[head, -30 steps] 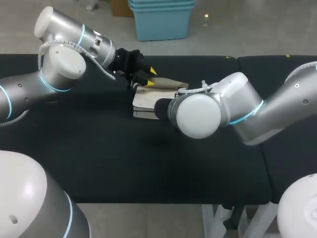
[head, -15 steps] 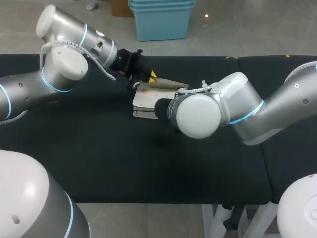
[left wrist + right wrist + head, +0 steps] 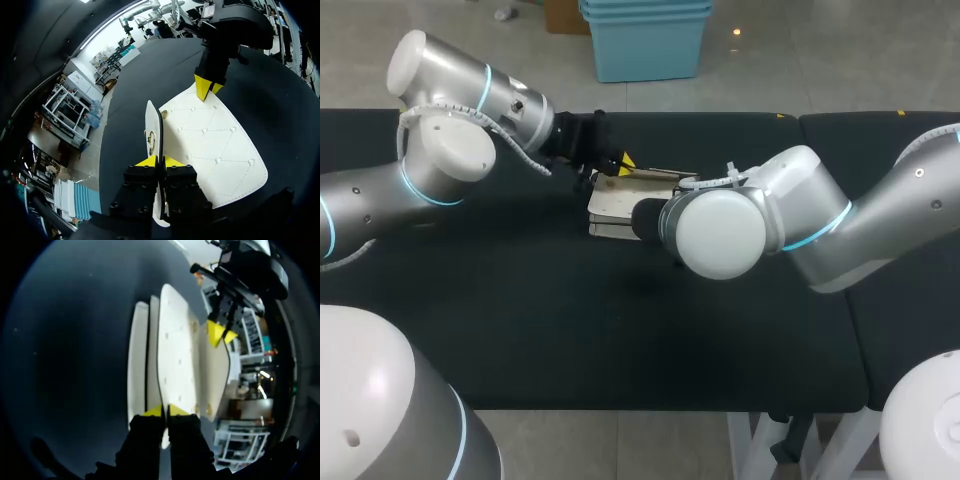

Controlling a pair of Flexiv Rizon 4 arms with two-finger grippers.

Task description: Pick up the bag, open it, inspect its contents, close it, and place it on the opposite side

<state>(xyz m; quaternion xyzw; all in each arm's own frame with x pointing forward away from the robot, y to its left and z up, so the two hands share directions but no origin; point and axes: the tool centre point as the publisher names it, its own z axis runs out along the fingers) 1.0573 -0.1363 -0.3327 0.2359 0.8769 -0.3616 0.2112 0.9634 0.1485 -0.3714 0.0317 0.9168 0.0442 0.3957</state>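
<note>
The left gripper (image 3: 160, 161) and right gripper (image 3: 165, 411) face each other, fingers pinched together.

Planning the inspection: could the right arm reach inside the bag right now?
Probably not: the right claw is shut on an edge of the bag, and the left claw pinches the flap. It would have to let go first.
</note>
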